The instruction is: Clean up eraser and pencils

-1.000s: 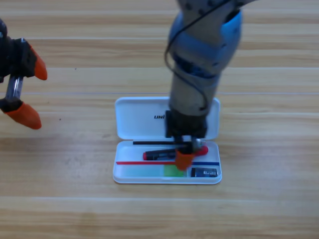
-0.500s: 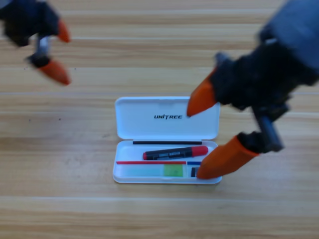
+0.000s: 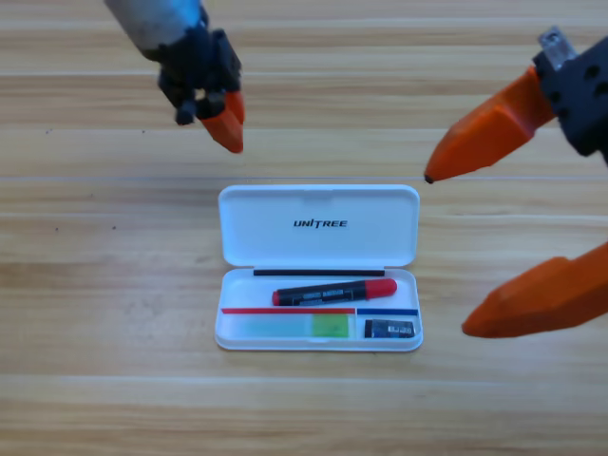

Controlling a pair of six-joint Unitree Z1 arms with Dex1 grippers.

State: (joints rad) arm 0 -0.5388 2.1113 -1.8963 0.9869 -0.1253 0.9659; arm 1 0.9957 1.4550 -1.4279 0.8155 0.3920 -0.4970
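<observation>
Eraser [image 3: 390, 330] lodged in case [image 3: 318, 204] near-right pocket, boxed in by walls; red pencil [image 3: 334, 291] flat in middle slot, green block [image 3: 294, 327] along near edge; all stowed, lid lying flat, far side. Right gripper [image 3: 456, 252] spread wide, empty, right of case, clear of it. Left gripper [image 3: 228, 123] far-left above bare table [image 3: 95, 285], grip state unclear. Open room all round case.

Single fixed overhead cam, looking straight down at the wooden table [image 3: 114, 285]; arms enter from the far edge, medium-close framing.
</observation>
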